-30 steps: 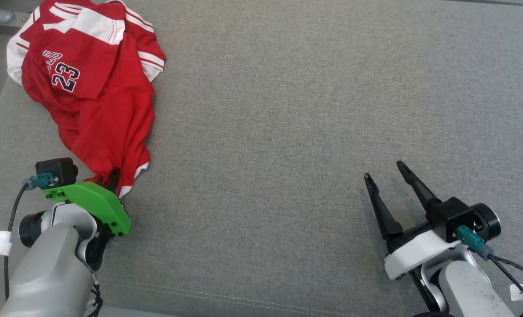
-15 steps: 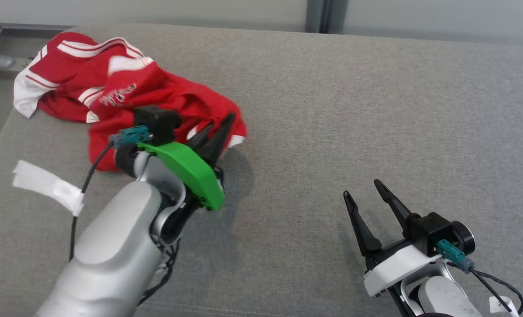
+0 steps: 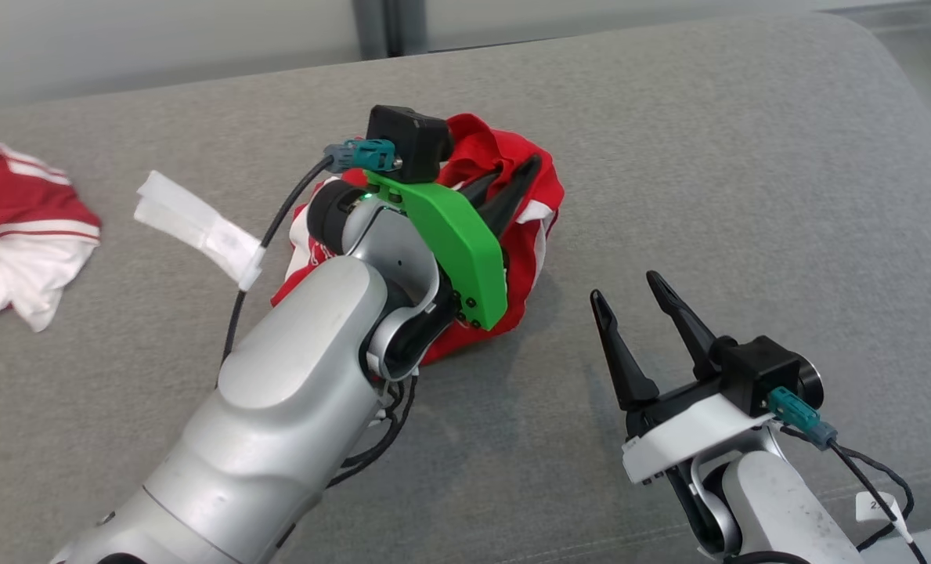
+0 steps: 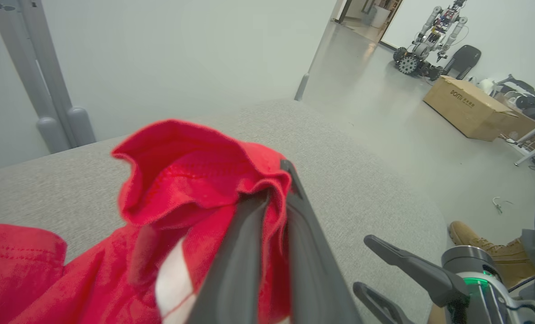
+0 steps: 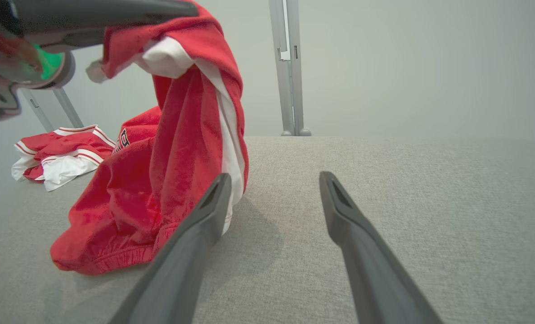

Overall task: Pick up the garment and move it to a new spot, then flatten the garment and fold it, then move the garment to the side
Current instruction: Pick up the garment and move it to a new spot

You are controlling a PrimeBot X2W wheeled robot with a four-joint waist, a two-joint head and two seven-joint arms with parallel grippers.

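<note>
while the left tool (image 3: 518,166) pinches the lifted garment (image 3: 525,266) and the right tool (image 3: 624,286) gapes empty, flattening and folding remain

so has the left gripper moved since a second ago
Yes. The left gripper, shut on the red garment, has gone right and toward the grey cushion's back edge, away from the red-and-white garment left behind.
</note>
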